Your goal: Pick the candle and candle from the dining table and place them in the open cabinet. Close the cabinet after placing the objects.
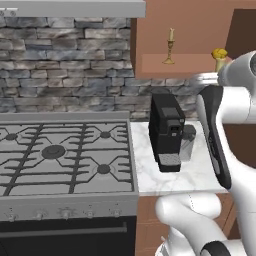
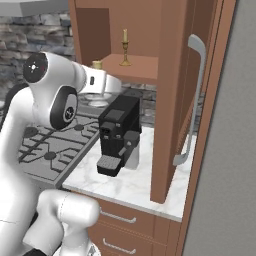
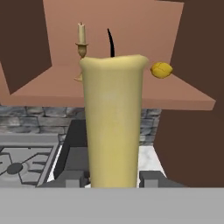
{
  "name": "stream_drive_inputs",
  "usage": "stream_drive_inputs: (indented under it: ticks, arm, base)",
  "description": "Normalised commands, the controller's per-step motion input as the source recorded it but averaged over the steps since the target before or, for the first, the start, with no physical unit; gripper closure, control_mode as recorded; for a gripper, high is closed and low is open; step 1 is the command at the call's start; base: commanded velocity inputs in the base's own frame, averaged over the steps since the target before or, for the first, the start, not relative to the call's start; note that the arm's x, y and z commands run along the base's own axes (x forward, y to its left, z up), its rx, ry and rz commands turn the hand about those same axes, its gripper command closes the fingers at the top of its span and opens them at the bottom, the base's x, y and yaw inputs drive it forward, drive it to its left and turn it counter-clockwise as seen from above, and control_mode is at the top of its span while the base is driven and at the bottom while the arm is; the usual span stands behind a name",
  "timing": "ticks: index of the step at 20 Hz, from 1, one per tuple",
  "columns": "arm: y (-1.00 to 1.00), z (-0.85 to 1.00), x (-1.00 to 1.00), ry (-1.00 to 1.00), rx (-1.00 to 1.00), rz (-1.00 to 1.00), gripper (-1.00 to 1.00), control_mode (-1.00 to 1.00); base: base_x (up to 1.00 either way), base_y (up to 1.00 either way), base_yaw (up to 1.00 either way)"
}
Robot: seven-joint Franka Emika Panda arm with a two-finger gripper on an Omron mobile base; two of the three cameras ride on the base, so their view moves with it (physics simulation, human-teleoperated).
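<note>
Pincer (image 3: pixel 113 177) pinching stubby candle (image 3: pixel 113 122) at its base, candle upright between fingers. We hold it before open cabinet (image 2: pixel 170 100), just short of shelf (image 3: pixel 131 94) edge. Shelf lies ahead and slightly above candle base. Candlestick candle (image 1: pixel 170 47) already stands on shelf, far left. Yellow lump (image 3: pixel 161 70) on shelf right. We judge next move: forward, setting candle between them.

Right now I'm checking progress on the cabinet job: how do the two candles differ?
The candle on the brass candlestick stands on the cabinet shelf, already placed; the stubby candle is held between the jaws of the gripper, in front of the shelf. The first is thin on a tall stem, the second thick. Both are pale yellow and upright.
</note>
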Motion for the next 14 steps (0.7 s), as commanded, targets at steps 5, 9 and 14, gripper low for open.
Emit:
stream_drive_inputs:
  ticks: [5,9,14]
  arm:
    - [-0.12,0.09,0.26,0.0,0.04,0.0,1.0,-1.0]
    - [-0.14,0.07,0.24,0.0,0.06,0.0,1.0,-1.0]
    - [-0.14,0.02,0.26,-0.01,0.03,0.0,1.0,-1.0]
  base:
    - [0.0,0.0,0.0]
    - [0.0,0.0,0.0]
    - [0.0,0.0,0.0]
